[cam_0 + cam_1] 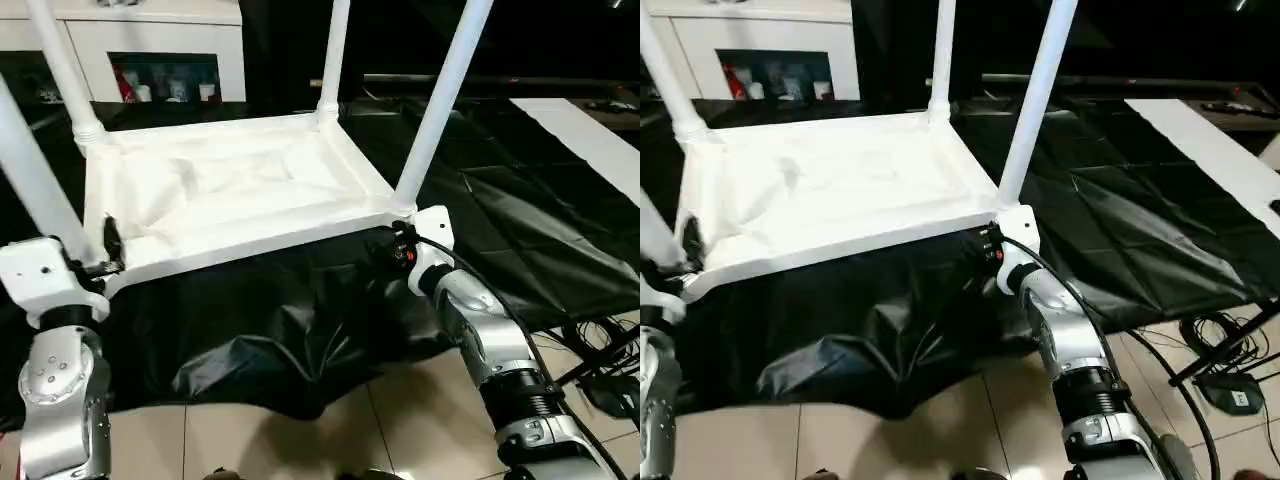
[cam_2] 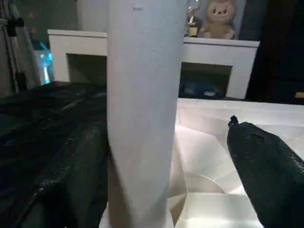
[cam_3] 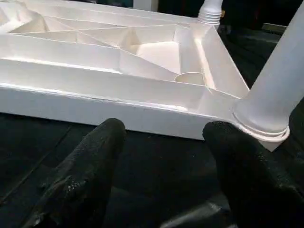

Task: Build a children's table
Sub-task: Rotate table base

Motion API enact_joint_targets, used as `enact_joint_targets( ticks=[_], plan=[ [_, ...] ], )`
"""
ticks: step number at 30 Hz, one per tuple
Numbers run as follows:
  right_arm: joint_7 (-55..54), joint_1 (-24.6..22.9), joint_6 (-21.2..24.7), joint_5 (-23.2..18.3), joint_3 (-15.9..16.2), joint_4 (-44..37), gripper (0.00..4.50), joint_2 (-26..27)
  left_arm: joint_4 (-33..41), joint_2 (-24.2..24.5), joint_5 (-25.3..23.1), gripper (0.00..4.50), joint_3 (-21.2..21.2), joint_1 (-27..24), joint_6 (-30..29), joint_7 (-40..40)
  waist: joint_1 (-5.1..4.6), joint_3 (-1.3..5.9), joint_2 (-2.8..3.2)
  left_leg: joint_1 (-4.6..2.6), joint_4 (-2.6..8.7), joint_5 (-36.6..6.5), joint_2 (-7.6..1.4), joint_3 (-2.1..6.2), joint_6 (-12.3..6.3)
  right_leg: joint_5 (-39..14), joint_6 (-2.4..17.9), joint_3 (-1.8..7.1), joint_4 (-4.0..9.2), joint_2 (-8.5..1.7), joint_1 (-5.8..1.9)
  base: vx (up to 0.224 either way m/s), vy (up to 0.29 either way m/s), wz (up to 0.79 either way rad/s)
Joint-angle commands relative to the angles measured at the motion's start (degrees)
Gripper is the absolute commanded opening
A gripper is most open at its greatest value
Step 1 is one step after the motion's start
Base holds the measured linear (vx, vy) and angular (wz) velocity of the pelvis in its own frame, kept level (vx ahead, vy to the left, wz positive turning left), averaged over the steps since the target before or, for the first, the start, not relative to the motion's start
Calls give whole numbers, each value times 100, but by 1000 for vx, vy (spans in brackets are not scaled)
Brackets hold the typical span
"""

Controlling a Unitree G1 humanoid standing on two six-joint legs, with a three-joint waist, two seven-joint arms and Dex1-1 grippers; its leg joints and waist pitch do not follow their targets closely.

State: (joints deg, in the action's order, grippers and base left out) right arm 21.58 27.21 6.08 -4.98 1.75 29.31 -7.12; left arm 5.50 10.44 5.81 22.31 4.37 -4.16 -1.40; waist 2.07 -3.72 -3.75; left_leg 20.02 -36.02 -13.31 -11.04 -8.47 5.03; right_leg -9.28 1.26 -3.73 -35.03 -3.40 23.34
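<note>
the table top (image 1: 240, 190) lies upside down on a black sheet (image 1: 300, 320), with all four legs (image 1: 440, 100) standing up in the corner sockets, so i judge the building is almost done and the step in hand is to take hold of the table, perhaps to press the legs firm or to turn it over.

on the left, the left gripper (image 2: 166, 156) stands wide open around the near left leg (image 2: 142, 109); the leg is between the two fingers (image 2: 266, 171), close to one of them, and no grip is made. to do it well, this gripper should center on the leg, low near the socket, and close slowly so the leg does not tilt.

on the right, the right gripper (image 3: 166, 156) is partly open and holds nothing; it is just before the near edge of the table top, beside the near right leg (image 3: 278, 90). it should go forward evenly with the left one.

the black sheet is wrinkled and looks slippery, so the table may slide. under it is a tile floor (image 1: 350, 430). a white cabinet (image 1: 160, 40) stands behind on the left, and cables (image 1: 600, 360) lie at the right.
</note>
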Motion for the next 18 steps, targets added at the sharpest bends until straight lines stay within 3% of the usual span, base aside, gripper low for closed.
enact_joint_targets(
  ticks=[1,3,4,5,7,8,9,10,11,12,13,14,15,16,17,18],
  plan=[
    [2,124,-31,-19,-32,69,318,-27,-119,70,10,440,-71,220,-265,-1,-2,408,135,-3,506,-870,-160,-25,-136,-1196,959,297,377,-376,-202,70,-29,8],
    [-4,168,-20,-16,-35,144,318,1,-157,114,57,440,-71,308,-404,26,13,426,122,41,501,-502,-160,-25,-206,-720,1055,292,312,-373,-257,62,-17,2],
    [-81,266,23,34,-31,323,318,23,-159,200,178,440,-126,355,-516,241,20,445,172,29,480,-114,-162,-33,-302,-158,1247,282,241,-364,-257,58,-11,0],
    [-81,266,23,34,-31,323,318,23,-159,200,178,440,-126,355,-516,241,21,441,169,48,484,-118,-151,-38,-310,-114,1298,276,232,-351,-266,0,0,0],
    [-268,481,115,170,-7,718,318,40,-43,361,639,440,-246,303,-606,921,57,441,193,2,482,-178,-151,-65,-318,-73,1448,271,230,-349,-238,0,0,0],
    [-277,491,118,179,-4,737,318,40,-29,367,682,440,-248,292,-614,967,63,425,191,0,491,-283,-155,-80,-305,-174,1446,273,252,-342,-229,0,0,0],
    [-315,563,166,223,12,865,318,32,156,408,1103,440,-243,155,-740,1364,83,418,227,-13,498,-373,-167,-76,-251,-269,1443,275,245,-353,-225,0,0,0],
    [-315,563,166,223,12,865,318,32,156,408,1103,440,-243,155,-740,1364,100,405,220,-25,518,-578,-183,-85,-154,-456,1411,271,270,-348,-218,0,0,0],
    [-326,599,201,240,18,930,318,24,314,440,1430,440,-248,40,-915,1645,113,396,218,-55,525,-779,-194,-97,-66,-582,1385,279,274,-351,-197,0,0,0],
    [-374,690,336,293,36,1140,318,-8,698,607,2021,440,-401,-275,-1364,2331,111,386,180,-29,544,-898,-204,-97,3,-770,1345,283,264,-366,-224,0,0,0],
    [-374,690,336,293,36,1140,318,-8,698,607,2021,440,-401,-275,-1364,2331,112,376,195,-25,554,-960,-203,-101,50,-884,1319,281,270,-360,-217,0,0,0],
    [-399,734,331,327,45,1253,318,-23,850,681,2234,440,-476,-394,-1577,2595,110,358,137,-88,555,-1203,-209,-151,97,-1152,1226,282,326,-337,-148,0,0,0],
    [-446,800,349,349,37,1403,318,-35,1033,814,2422,440,-604,-547,-1735,2924,114,351,154,-90,557,-1275,-207,-150,113,-1241,1206,289,324,-338,-143,0,0,0],
    [-491,870,310,359,16,1552,318,-45,1153,916,2573,440,-691,-644,-1871,3151,110,341,114,-88,563,-1354,-208,-174,133,-1419,1122,292,357,-334,-135,0,0,0],
    [-507,895,294,360,7,1604,318,-47,1187,950,2620,440,-719,-673,-1913,3221,112,348,139,-82,562,-1369,-212,-160,151,-1474,1110,295,330,-347,-142,0,0,0],
    [-572,1039,316,366,-38,1878,318,-72,1347,1152,2865,440,-849,-755,-2063,3588,97,334,83,-82,566,-1434,-207,-172,166,-1692,979,297,369,-337,-126,0,0,0]
  ],
)
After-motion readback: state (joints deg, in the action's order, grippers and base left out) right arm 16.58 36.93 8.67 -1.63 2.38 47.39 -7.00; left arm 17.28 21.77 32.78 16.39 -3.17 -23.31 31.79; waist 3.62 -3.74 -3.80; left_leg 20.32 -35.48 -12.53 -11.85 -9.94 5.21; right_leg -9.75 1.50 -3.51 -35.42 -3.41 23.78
